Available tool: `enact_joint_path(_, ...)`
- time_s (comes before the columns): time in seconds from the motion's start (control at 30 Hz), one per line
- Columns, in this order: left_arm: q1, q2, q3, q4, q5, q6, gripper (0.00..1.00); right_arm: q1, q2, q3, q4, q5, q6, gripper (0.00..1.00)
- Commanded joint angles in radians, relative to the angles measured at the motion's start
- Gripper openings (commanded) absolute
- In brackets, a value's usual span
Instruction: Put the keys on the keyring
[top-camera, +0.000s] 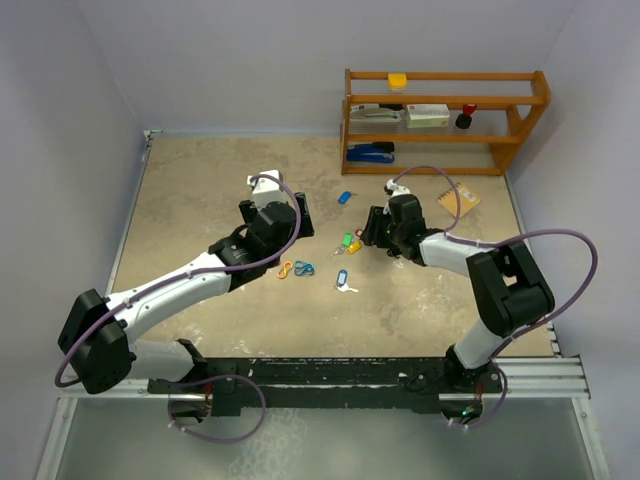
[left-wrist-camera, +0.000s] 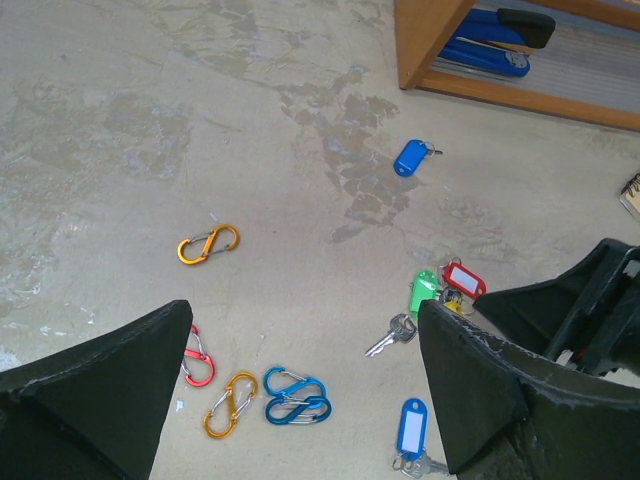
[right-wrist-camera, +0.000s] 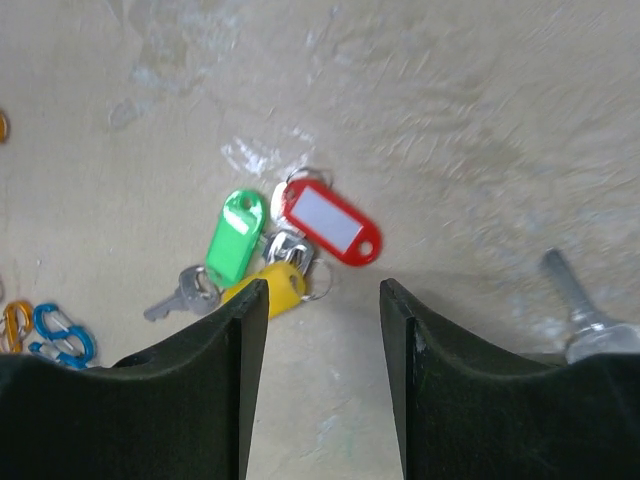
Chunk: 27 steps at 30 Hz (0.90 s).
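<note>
Partway done, it seems: green, red and yellow tagged keys (right-wrist-camera: 285, 240) lie bunched on the desk (top-camera: 200, 210), apparently already linked, just ahead of the right gripper (right-wrist-camera: 320, 300), which is parted and empty; a far blue-tagged key (left-wrist-camera: 411, 158) and a near blue-tagged key (left-wrist-camera: 410, 428) lie loose, with the left gripper (left-wrist-camera: 305, 330) spread wide, holding nothing.

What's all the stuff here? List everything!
shelf: one, wooden, far right
yellow block: one, yellow, shelf top
stapler: one, blue, bottom shelf
notepad: one, brown, by the shelf
clips: five, two orange, two blue, one red, table middle
key bunch: three, green, red and yellow tags, right of the clips
blue-tag keys: two, blue, one near the shelf, one by the clips
table: one, beige
left pincer: one, black, open over the clips
right pincer: one, black, open over the key bunch
</note>
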<state>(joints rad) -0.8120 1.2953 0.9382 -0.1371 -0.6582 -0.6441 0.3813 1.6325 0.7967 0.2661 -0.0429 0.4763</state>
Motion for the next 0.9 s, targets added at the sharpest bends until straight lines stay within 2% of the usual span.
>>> enact_joint_path(0.0,0.005,-0.001,0.019,0.030,-0.003,-0.008,0.91,0.055,0.009,0.033,-0.022,-0.018,0.076,0.52)
enact_joint_path(0.53,0.007,-0.002,0.014,0.027,-0.003,0.000,0.91,0.080,0.044,0.029,-0.019,-0.026,0.104,0.52)
enact_joint_path(0.87,0.007,0.000,0.014,0.022,0.004,-0.003,0.91,0.241,-0.042,-0.045,-0.075,0.069,0.085,0.52)
